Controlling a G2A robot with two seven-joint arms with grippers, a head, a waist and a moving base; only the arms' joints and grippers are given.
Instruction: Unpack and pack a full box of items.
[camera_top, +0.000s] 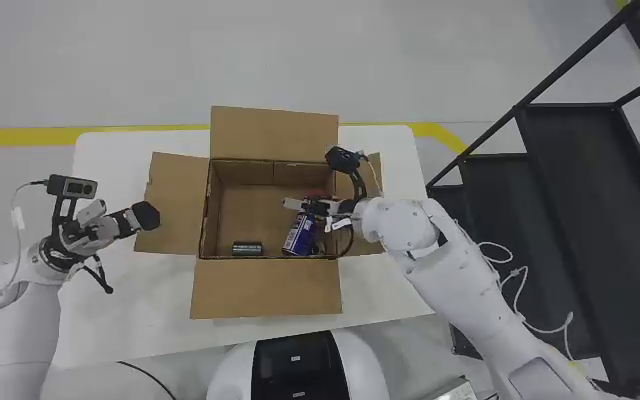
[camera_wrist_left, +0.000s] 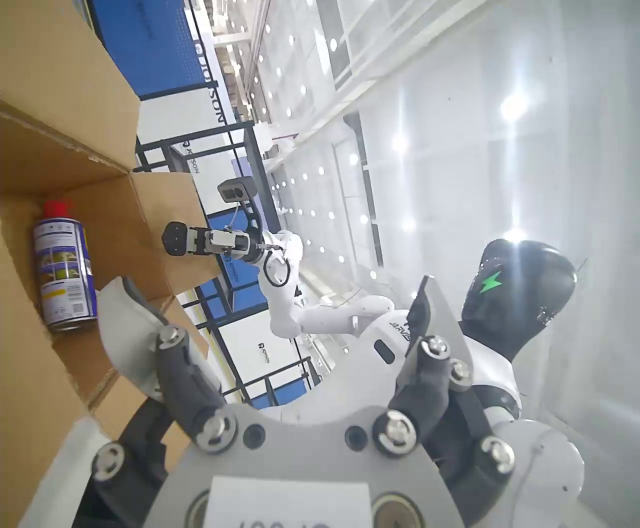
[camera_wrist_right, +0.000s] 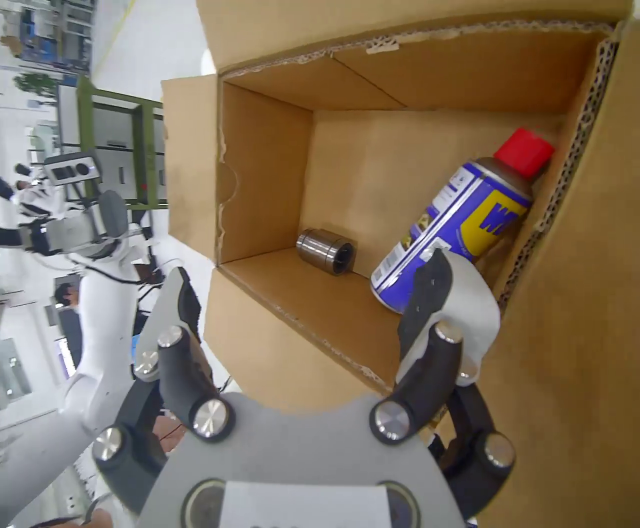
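Hovering: right gripper released near spray can | left gripper released beside box

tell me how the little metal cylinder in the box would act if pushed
Lying on its side on the box floor, the metal cylinder would probably roll. It looks like polished steel, so likely heavy for its size and somewhat slippery to grip.

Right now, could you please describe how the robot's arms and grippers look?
The left arm and right arm have glossy white shells with black cables looped at the wrists. The left gripper and right gripper each have a grey plate with silver screws, black linkages and pale finger covers.
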